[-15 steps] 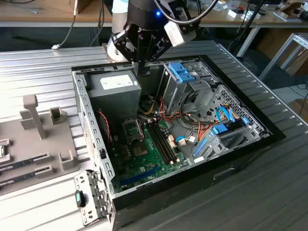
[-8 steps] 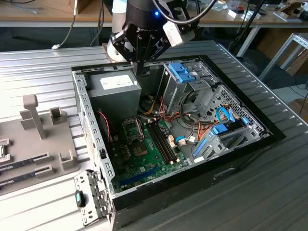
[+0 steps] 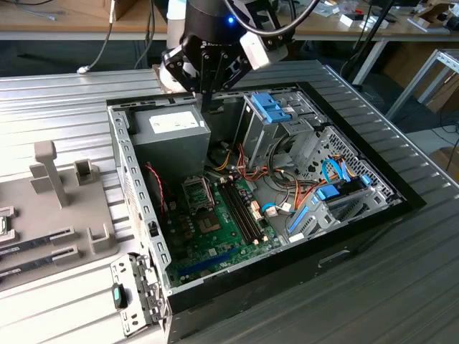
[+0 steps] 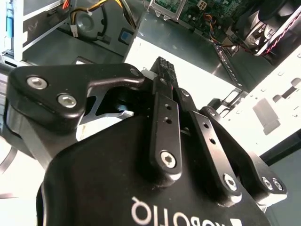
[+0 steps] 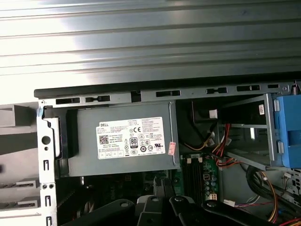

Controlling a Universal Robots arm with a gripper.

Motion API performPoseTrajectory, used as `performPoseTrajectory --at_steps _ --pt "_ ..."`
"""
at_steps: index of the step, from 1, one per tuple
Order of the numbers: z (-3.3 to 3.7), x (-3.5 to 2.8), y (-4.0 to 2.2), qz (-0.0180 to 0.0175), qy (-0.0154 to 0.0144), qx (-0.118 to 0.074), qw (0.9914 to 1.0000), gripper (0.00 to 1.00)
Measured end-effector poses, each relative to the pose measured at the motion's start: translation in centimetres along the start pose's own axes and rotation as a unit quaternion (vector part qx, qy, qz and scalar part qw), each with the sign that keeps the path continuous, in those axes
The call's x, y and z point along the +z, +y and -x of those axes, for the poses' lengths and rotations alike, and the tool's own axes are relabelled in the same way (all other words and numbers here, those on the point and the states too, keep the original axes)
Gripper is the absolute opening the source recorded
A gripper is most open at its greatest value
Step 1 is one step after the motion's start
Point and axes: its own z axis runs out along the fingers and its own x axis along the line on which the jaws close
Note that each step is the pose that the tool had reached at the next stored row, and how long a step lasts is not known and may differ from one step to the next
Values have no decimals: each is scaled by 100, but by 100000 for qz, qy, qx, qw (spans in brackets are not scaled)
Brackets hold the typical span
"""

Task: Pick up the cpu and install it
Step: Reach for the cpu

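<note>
Near the far edge of the surface (image 3: 57, 107), tool (image 3: 209, 104) above the power supply (image 3: 172, 132) in the open computer case (image 3: 125, 168); fingers (image 4: 164, 117) drawn together, holding nothing

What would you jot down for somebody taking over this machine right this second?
End effector: fingers shut, poised above the power supply box.
No cpu sits between them.
Socket frame on the motherboard lies apart from it.
Done: nothing confirmable.
Left: the install, as far as shows.
</note>
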Motion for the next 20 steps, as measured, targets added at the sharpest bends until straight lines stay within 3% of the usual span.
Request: performPoseTrajectory --at_steps 20 --pt "-78 -2 -7 2 0 -3 100000 11"
